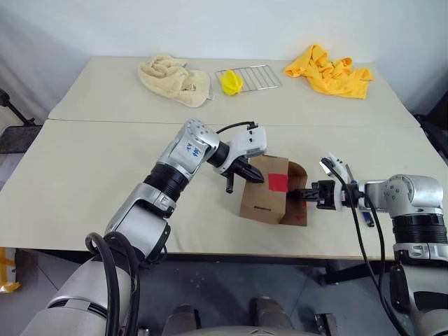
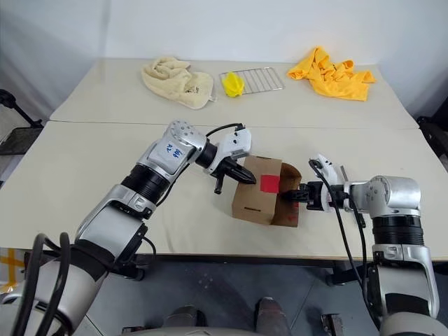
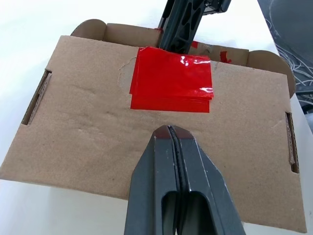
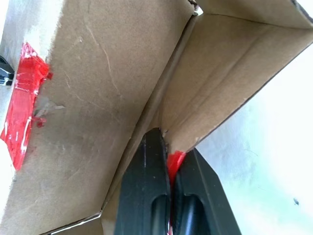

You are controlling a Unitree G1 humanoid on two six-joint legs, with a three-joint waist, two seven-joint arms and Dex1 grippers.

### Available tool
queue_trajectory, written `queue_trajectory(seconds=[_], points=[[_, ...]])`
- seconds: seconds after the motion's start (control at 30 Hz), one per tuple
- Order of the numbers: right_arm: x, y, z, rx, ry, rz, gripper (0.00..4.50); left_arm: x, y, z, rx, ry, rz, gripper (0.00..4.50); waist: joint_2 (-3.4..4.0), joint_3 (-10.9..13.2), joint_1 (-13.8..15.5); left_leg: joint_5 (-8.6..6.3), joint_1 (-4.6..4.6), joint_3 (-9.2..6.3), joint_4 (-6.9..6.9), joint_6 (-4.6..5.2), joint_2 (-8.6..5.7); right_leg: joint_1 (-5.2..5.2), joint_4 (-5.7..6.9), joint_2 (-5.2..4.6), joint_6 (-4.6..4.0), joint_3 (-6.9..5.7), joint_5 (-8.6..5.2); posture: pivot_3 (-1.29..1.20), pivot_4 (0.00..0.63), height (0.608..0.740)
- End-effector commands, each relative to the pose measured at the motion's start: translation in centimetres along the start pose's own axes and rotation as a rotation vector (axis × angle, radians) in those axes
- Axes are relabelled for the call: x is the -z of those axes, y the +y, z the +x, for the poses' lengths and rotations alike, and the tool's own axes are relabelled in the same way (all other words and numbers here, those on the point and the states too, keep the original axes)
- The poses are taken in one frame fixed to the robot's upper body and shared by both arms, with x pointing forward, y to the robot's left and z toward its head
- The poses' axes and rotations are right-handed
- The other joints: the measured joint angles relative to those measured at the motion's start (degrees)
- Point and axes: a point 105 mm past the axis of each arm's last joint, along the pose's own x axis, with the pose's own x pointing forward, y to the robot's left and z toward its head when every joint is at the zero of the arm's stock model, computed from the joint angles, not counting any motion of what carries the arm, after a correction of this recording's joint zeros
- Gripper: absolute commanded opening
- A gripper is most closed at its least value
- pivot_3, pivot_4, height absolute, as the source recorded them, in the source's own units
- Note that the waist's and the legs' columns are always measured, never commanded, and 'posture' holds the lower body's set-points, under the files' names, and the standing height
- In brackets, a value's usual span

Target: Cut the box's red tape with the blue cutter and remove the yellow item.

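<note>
Fingers of the left gripper (image 3: 172, 134) press together on the box (image 1: 264, 199) lid, near its red tape (image 3: 171, 86). The right gripper (image 4: 168, 147) is clamped on the opened flap's taped edge. Right wrist view shows the box's bare inner walls.

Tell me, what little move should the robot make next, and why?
Probably pull the flap outward with the right claw: it is shut on the red-taped flap edge of the small brown cardboard box, while the shut left claw rests on the lid, steadying it.
</note>
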Motion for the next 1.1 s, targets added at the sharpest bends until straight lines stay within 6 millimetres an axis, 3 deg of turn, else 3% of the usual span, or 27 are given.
queue_trajectory(seconds=[0.03,0.37,0.83,1.1], points=[[-0.4,1.6,0.4,-0.034,0.01,-0.042,0.04,1.9,-0.4,1.4,0.009,0.076,-0.034,0.0,0.0,0.0,0.0,0.0,0.0,0.0,-0.01,0.0,0.0,0.0,0.0,0.0,0.0,0.0,0.0,0.0,0.15,0.74],[-1.8,3.6,-1.9,0.105,0.053,-0.123,0.04,2.9,-1.0,1.6,0.009,0.077,-0.072,0.0,0.07,0.0,0.5,0.0,-0.22,-0.02,-0.07,0.0,0.0,-0.14,0.07,0.0,0.0,-0.02,0.01,0.0,0.15,0.74],[-7.0,8.1,-5.9,0.231,0.003,-0.32,0.04,3.9,-0.8,1.0,-0.057,0.05,-0.153,0.0,0.07,0.0,2.3,-0.04,-0.42,-0.04,-0.06,0.07,-0.04,-0.14,-0.18,-0.08,0.01,-0.08,0.04,0.0,0.15,0.74],[-7.1,10.0,-6.3,0.252,0.039,-0.366,0.04,4.1,-0.1,1.0,-0.115,0.024,-0.19,0.0,-0.08,0.1,3.1,-0.08,-0.88,-0.05,-0.12,0.15,-0.07,-0.49,-0.41,-0.13,0.06,-0.17,0.09,0.0,0.15,0.74]])
